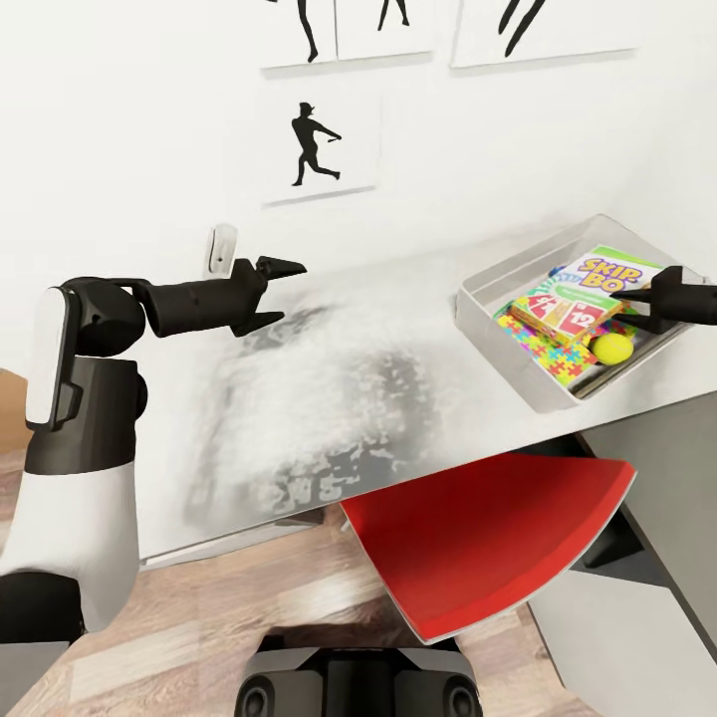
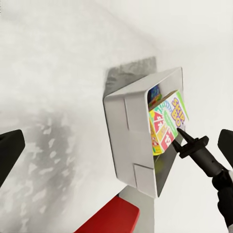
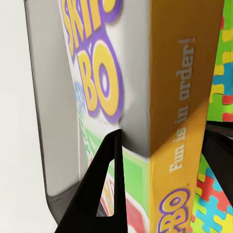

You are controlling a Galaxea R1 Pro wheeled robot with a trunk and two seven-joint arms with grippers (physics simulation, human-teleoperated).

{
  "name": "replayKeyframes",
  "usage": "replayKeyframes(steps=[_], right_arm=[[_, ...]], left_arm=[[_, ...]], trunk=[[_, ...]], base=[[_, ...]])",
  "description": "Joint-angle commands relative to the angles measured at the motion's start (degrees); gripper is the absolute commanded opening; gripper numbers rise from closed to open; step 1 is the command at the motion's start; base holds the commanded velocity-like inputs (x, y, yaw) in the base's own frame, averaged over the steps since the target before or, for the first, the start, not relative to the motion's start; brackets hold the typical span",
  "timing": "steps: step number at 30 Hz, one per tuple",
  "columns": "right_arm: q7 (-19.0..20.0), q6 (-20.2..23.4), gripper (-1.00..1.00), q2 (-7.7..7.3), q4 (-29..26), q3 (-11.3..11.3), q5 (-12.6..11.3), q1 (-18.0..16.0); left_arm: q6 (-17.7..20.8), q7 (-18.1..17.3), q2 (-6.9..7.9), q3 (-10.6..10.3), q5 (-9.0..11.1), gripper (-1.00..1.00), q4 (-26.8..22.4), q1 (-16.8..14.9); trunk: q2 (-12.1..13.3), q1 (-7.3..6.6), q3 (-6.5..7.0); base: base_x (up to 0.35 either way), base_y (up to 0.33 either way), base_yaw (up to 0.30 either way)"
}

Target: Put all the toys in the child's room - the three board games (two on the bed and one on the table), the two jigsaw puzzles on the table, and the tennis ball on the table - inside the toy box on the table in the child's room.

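The light-grey toy box (image 1: 478, 299) stands at the right end of the white table (image 1: 378, 398). Inside lie a mostly blue board game (image 1: 568, 317), a bright jigsaw puzzle (image 1: 553, 357) and the yellow-green tennis ball (image 1: 612, 347). A Skip-Bo board game (image 1: 607, 271) rests tilted on top, and my right gripper (image 1: 629, 302) is shut on its near edge. In the right wrist view its fingers (image 3: 107, 194) flank the Skip-Bo box (image 3: 97, 73), with puzzle pieces (image 3: 218, 204) beyond. My left gripper (image 1: 289, 291) hovers open over the table's left part, holding nothing.
A red chair (image 1: 488, 538) is tucked under the table's front edge below the toy box. Black silhouette prints (image 1: 319, 144) and a wall socket (image 1: 221, 249) are on the white wall behind. The left wrist view faces the toy box (image 2: 131, 131) and my right gripper (image 2: 187, 141).
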Motion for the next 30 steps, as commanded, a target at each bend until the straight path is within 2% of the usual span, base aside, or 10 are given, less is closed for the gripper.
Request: replayKeyframes(steps=[1,30], right_arm=[[0.45,0.16,-1.00,-0.03,0.01,-0.22,0.55,-0.06],[0.57,0.16,-1.00,-0.16,-0.09,-0.14,0.54,0.12]], left_arm=[[0.00,0.61,0.01,-0.02,0.50,1.00,-0.03,-0.06],[0.03,0.67,-0.12,-0.02,0.43,1.00,-0.03,-0.10]], trunk=[[-0.09,0.03,-0.08],[-0.09,0.03,-0.08]], base=[[0.000,0.000,0.004],[0.000,0.000,0.001]])
